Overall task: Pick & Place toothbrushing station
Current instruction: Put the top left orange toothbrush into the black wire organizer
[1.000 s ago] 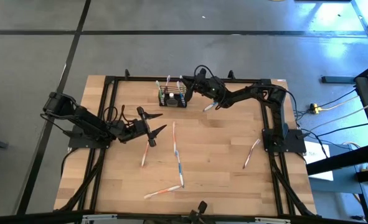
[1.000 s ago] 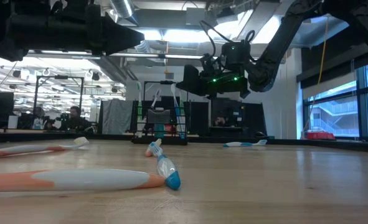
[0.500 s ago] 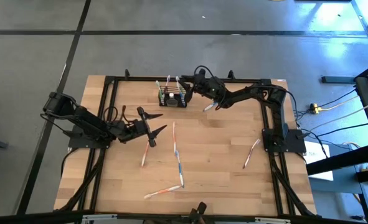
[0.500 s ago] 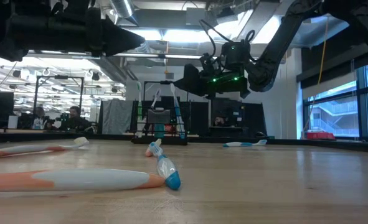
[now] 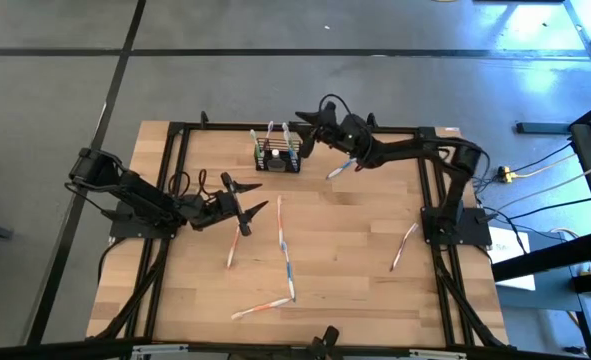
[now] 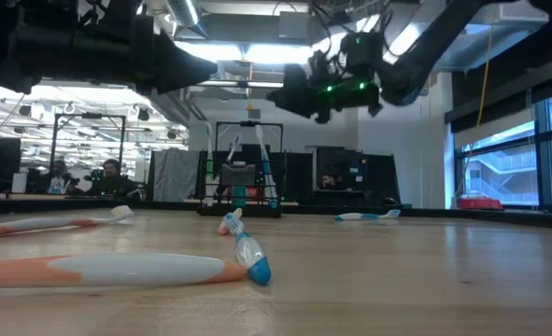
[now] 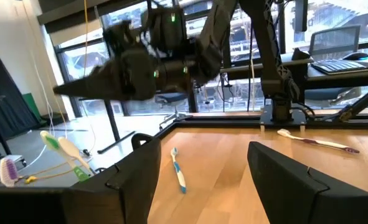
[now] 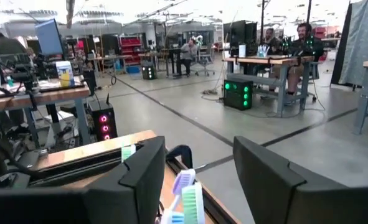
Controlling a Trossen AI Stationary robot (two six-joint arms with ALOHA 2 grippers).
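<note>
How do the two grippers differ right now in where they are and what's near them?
The right gripper hangs above the table's far edge, just beside the toothbrushing station; the left gripper sits nearer mid-table, by a loose orange toothbrush. In the low view the right gripper is raised well above the station's brush tips, while the left looms close to the camera. Both are open and empty.

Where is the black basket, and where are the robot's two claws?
black basket (image 5: 277,157), high view, its wire-mesh top.
right gripper (image 5: 300,119), high view, between the open fingertips.
left gripper (image 5: 257,197), high view, between the open fingertips.
</note>
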